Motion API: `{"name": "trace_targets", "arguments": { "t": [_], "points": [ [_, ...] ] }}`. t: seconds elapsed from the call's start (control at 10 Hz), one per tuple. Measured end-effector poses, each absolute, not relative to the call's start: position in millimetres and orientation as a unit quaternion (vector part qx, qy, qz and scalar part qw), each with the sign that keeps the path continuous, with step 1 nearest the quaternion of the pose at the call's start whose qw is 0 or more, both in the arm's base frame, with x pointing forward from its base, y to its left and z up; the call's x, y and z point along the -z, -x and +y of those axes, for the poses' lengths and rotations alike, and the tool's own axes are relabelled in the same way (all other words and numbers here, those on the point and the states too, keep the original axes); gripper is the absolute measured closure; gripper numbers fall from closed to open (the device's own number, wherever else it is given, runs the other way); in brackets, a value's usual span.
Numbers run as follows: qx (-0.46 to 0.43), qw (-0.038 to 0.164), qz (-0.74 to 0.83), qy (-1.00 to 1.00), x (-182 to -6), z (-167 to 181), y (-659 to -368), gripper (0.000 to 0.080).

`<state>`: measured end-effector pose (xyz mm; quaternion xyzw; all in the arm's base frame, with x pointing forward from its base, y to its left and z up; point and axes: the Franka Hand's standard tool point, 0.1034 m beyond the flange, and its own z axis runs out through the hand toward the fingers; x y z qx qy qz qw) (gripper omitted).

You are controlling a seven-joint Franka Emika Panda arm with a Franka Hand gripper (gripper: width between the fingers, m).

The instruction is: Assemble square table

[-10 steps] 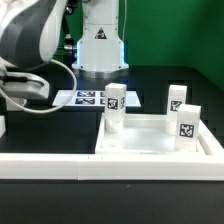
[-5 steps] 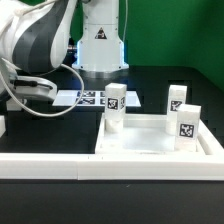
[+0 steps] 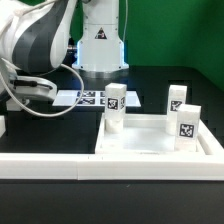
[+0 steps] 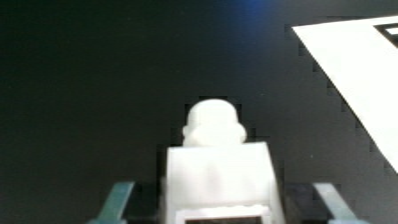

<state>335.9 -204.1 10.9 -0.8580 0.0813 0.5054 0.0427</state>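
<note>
The square table's white slab (image 3: 150, 153) lies at the front, with three tagged leg posts upright on it (image 3: 115, 108), (image 3: 177, 98), (image 3: 186, 122). In the wrist view another white leg post (image 4: 217, 160) lies on the black table between my gripper's (image 4: 222, 192) two fingers. The gripper is closed on the post, gripping it. In the exterior view the arm (image 3: 35, 50) bends down at the left; its fingers are near the frame edge.
The marker board (image 3: 85, 98) lies behind the slab and shows as a white sheet (image 4: 365, 70) in the wrist view. A long white rail (image 3: 40, 166) runs along the front left. The robot's base (image 3: 100, 45) stands at the back.
The arm shifted at the exterior view's left between the oldest frame and the middle one, then held still. The slab and its three posts have not moved.
</note>
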Motion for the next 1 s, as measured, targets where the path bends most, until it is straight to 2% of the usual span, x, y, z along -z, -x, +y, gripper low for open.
{"name": "trace_targets", "arguments": {
  "t": [0.3, 0.4, 0.6, 0.7, 0.8, 1.0],
  "points": [
    [-0.505, 0.043, 0.081, 0.858, -10.9, -204.2, -336.0, 0.0512],
    [-0.507, 0.046, 0.076, 0.857, -18.6, -203.8, -340.4, 0.0511],
    [-0.498, 0.061, 0.071, 0.862, -70.0, -195.8, -371.3, 0.0511],
    [-0.505, 0.065, 0.082, 0.857, -93.4, -187.2, -374.7, 0.0511],
    [-0.507, 0.063, 0.087, 0.855, -109.2, -184.2, -376.3, 0.0511],
    [-0.483, 0.054, 0.1, 0.868, -99.9, -194.2, -371.7, 0.0511]
  ]
}}
